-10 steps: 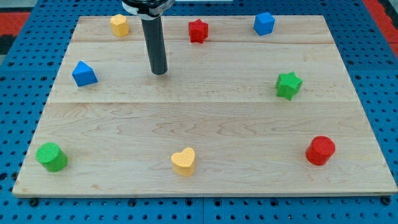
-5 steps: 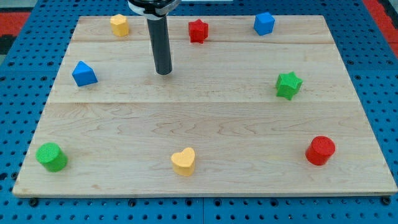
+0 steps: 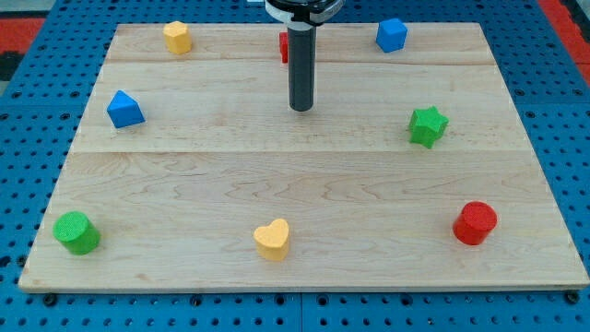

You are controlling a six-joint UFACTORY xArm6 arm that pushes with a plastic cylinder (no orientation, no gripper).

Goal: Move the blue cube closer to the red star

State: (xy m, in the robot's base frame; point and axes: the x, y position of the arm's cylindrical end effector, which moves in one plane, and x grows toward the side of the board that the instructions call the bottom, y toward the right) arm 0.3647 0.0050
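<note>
The blue cube (image 3: 391, 35) sits near the worktop's (image 3: 304, 194) top edge, right of centre. The red star (image 3: 284, 46) lies to its left, mostly hidden behind the rod. The end effector is a plain rod holding nothing; its tip (image 3: 301, 108) rests below the star, well apart from the cube.
</note>
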